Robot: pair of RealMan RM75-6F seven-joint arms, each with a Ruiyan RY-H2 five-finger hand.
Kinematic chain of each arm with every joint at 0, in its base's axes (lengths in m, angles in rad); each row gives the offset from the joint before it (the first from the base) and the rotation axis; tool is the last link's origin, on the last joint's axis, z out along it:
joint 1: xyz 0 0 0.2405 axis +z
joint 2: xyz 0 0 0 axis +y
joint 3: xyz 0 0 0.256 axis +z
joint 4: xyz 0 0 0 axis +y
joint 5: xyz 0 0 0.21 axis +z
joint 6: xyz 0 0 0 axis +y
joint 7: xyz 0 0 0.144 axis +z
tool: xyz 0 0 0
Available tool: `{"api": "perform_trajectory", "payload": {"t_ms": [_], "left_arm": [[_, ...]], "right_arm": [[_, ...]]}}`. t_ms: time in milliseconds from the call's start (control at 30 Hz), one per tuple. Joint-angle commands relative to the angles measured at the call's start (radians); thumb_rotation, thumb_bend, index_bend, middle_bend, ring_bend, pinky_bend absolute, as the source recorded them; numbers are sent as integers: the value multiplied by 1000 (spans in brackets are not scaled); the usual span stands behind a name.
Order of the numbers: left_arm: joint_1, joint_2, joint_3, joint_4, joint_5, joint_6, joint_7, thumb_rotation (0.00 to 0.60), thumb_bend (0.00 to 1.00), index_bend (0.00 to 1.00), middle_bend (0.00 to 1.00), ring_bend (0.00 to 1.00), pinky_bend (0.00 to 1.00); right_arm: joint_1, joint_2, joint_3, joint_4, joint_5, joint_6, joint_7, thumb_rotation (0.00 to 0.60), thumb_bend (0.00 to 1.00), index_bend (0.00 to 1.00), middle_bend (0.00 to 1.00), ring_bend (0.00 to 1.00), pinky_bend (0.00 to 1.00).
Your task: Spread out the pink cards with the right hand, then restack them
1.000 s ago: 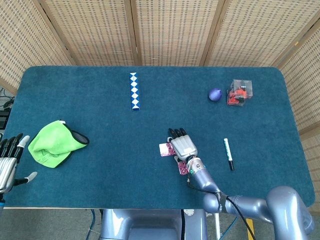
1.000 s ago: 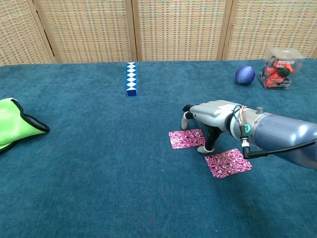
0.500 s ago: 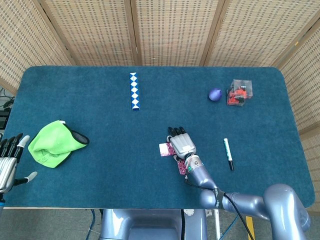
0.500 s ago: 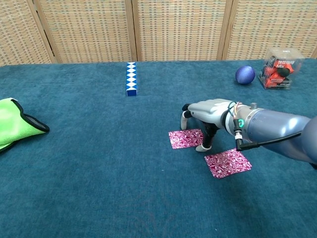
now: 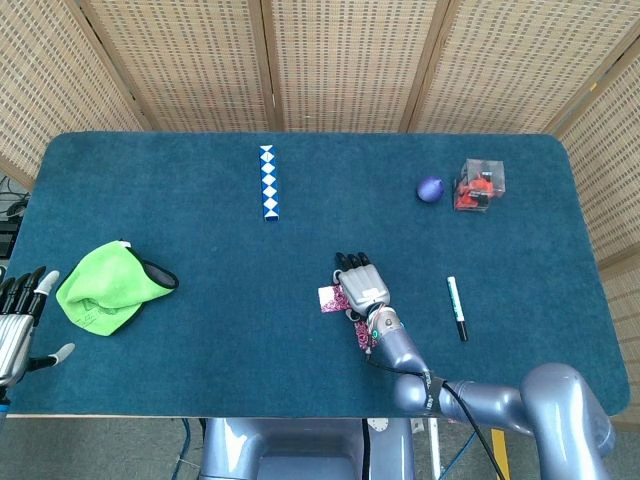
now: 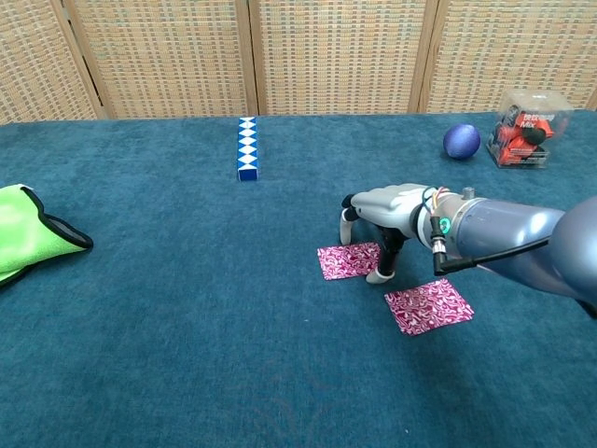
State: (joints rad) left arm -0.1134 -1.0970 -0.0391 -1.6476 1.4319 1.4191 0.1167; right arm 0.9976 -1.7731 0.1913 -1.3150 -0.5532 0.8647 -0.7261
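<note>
Pink cards (image 6: 351, 260): flat patterned rectangles, right robot hand (image 6: 384, 217) touching.

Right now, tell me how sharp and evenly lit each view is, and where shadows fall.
Head view: even, soft light, no glare on the blue tabletop; everything crisp, with the table edges bowed by the lens. Chest view: the right hand and the two pink cards are sharp, with only a faint shadow under the hand; the near arm is slightly soft.
</note>
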Motion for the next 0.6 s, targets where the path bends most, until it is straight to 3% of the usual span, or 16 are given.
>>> {"api": "perform_trajectory", "payload": {"t_ms": [33,600], "left_arm": [[0,0,0,0,1,0,0,600,0,0,0,0,0],[1,0,0,-1,1,2,1,600,0,0,0,0,0]], "right_arm": [[-3,1,1,-2,-11,3,14,600,337,515,0,0,0],[-7,11,-4,-16,-38,6,57,600,337,545,0,0,0]]}}
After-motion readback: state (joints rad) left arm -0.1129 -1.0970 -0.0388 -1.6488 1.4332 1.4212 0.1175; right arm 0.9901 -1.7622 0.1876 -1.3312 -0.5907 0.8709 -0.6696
